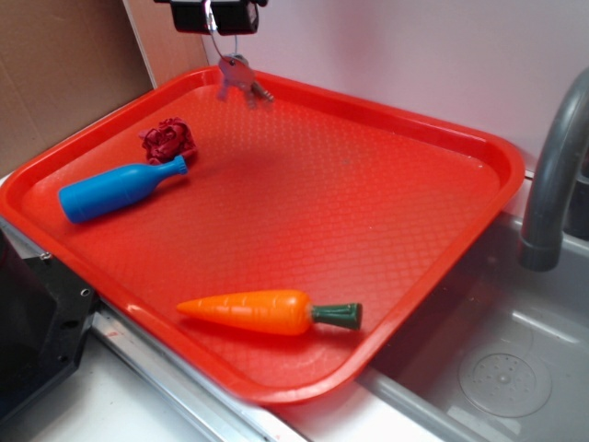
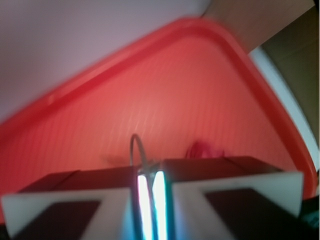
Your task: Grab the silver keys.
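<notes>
The silver keys [image 1: 237,77] dangle from their wire ring above the far left corner of the red tray [image 1: 479,147]. My gripper [image 1: 214,17] is at the top edge of the exterior view, shut on the ring, with the keys clear of the tray floor. In the wrist view the gripper [image 2: 151,180] has its jaws pressed together on the thin wire ring [image 2: 137,150], which loops up from between them. The keys themselves are hidden below the fingers there.
On the tray lie a blue bottle [image 1: 120,191] at the left, a small red knobbly lump [image 1: 168,140] just behind it, and an orange toy carrot [image 1: 267,312] near the front. A grey faucet [image 1: 557,175] and a sink [image 1: 497,368] are at the right.
</notes>
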`<state>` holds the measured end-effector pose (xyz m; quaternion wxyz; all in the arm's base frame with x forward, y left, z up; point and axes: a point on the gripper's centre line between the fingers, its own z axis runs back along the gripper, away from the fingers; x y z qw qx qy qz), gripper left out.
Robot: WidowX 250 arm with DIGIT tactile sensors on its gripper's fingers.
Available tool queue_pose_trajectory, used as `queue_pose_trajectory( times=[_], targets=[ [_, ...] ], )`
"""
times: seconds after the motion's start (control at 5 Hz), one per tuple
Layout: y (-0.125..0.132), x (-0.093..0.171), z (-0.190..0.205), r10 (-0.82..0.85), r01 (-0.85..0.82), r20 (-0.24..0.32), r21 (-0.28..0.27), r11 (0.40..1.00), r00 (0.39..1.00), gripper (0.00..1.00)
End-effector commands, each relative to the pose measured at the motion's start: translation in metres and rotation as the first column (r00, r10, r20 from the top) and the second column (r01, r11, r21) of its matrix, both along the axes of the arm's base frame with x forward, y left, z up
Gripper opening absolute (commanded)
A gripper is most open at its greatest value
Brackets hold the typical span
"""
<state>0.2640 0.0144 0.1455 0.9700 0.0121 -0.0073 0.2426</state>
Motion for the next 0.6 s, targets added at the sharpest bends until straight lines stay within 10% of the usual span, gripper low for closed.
queue_pose_trajectory(
  times=[0.0,0.4],
  targets=[
    [-0.029,-0.058,0.070,-0.287,0.294,0.082,-0.078,0.953,0.954,0.00],
    [-0.030,-0.084,0.069,-0.387,0.394,0.090,-0.086,0.915,0.918,0.00]
  ],
)
